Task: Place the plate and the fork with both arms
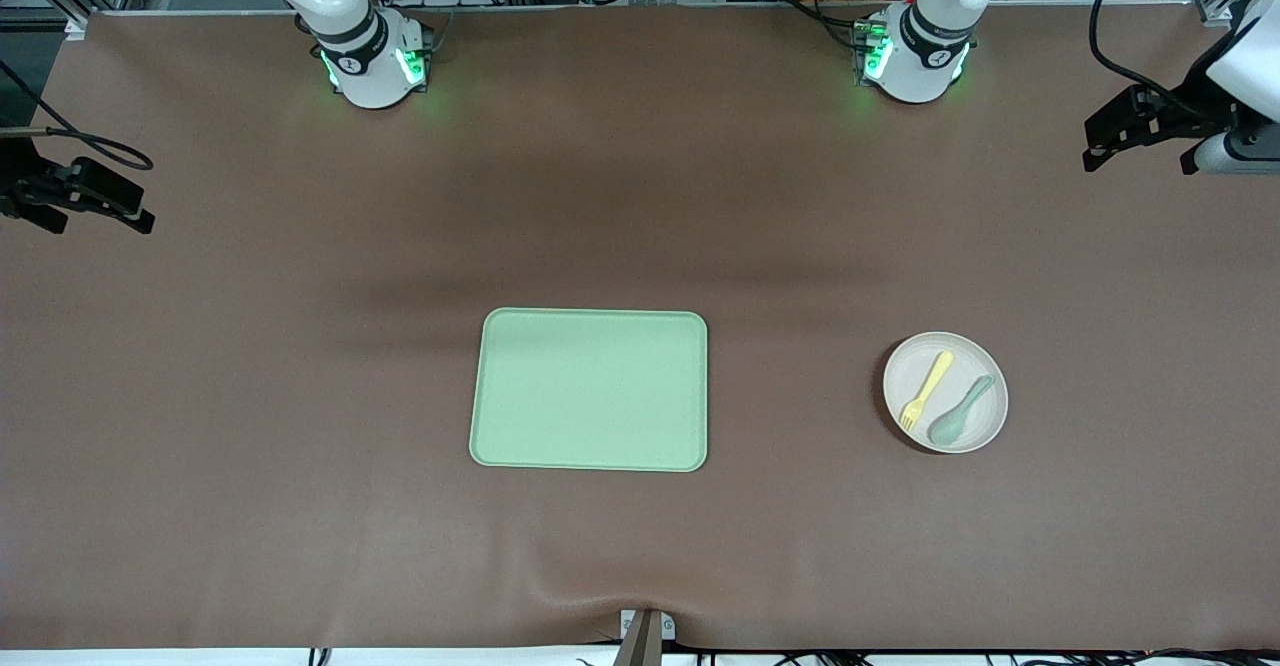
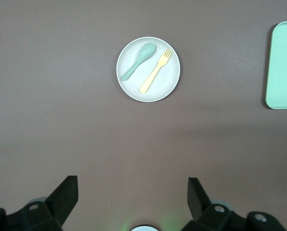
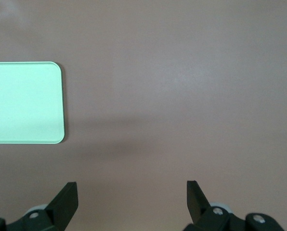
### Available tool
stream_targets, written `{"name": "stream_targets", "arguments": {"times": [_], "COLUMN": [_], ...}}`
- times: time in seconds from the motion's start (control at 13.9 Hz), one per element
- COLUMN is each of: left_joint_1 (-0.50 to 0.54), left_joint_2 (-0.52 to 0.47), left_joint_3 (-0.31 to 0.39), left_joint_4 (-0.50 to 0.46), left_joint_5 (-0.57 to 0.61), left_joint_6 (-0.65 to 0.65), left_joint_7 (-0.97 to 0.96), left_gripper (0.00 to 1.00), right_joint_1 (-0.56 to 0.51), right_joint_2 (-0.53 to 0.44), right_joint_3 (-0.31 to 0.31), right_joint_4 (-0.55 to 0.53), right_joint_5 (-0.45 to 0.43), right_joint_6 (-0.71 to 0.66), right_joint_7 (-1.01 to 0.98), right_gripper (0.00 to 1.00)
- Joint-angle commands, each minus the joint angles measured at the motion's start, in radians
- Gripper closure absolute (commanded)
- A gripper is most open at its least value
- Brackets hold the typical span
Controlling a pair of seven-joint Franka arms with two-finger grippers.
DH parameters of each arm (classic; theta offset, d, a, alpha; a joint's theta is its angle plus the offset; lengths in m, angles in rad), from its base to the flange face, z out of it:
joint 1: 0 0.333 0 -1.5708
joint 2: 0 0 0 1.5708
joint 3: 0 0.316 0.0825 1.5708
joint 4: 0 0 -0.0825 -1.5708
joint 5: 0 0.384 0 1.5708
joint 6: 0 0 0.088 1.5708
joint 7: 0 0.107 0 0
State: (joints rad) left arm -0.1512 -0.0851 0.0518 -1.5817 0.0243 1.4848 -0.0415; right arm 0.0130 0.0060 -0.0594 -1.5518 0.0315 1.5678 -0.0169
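The off-white plate (image 1: 978,358) lies on the brown table toward the left arm's end. On it lie the pale yellow fork (image 1: 926,391) and a grey-green spoon (image 1: 960,413), side by side. The left wrist view shows the plate (image 2: 168,81), the fork (image 2: 155,71) and the spoon (image 2: 139,58) from high above. My left gripper (image 2: 133,185) is open and empty, high over the table near its base. My right gripper (image 3: 132,190) is open and empty, high over bare table. Both hands show in the front view.
A light green rectangular tray (image 1: 590,389) lies at the middle of the table; it also shows in the left wrist view (image 2: 283,65) and the right wrist view (image 3: 25,102). My black grippers hang over both table ends.
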Motion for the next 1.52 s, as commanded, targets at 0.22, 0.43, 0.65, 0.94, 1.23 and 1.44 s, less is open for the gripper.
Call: {"name": "stream_targets", "arguments": {"times": [0.22, 0.43, 0.65, 0.94, 1.23, 1.44], "left_joint_1": [0.002, 0.002, 0.004, 0.005, 0.012, 0.03], "left_joint_2": [0.007, 0.013, 0.011, 0.011, 0.015, 0.051], "left_joint_3": [0.005, 0.005, 0.006, 0.006, 0.006, 0.005], "left_joint_4": [0.038, 0.035, 0.028, 0.009, -0.069, -0.159], "left_joint_5": [0.008, 0.008, 0.006, 0.005, 0.005, -0.001], "left_joint_6": [-0.02, -0.02, -0.023, -0.014, 0.095, 0.246], "left_joint_7": [-0.012, -0.005, 0.002, -0.008, -0.008, -0.008], "left_gripper": [0.0, 0.0, 0.0, 0.0, 0.0, 0.0], "right_joint_1": [-0.016, -0.016, -0.016, -0.015, -0.016, -0.016], "right_joint_2": [0.006, 0.006, 0.006, 0.006, 0.006, 0.006], "right_joint_3": [0.006, 0.006, 0.006, 0.006, 0.006, 0.006], "right_joint_4": [0.016, 0.015, 0.015, 0.015, 0.015, 0.015], "right_joint_5": [0.018, 0.018, 0.018, 0.018, 0.018, 0.018], "right_joint_6": [-0.009, -0.011, -0.011, -0.012, -0.011, -0.011], "right_joint_7": [-0.017, -0.017, -0.017, -0.017, -0.017, -0.017], "right_gripper": [0.0, 0.0, 0.0, 0.0, 0.0, 0.0]}}
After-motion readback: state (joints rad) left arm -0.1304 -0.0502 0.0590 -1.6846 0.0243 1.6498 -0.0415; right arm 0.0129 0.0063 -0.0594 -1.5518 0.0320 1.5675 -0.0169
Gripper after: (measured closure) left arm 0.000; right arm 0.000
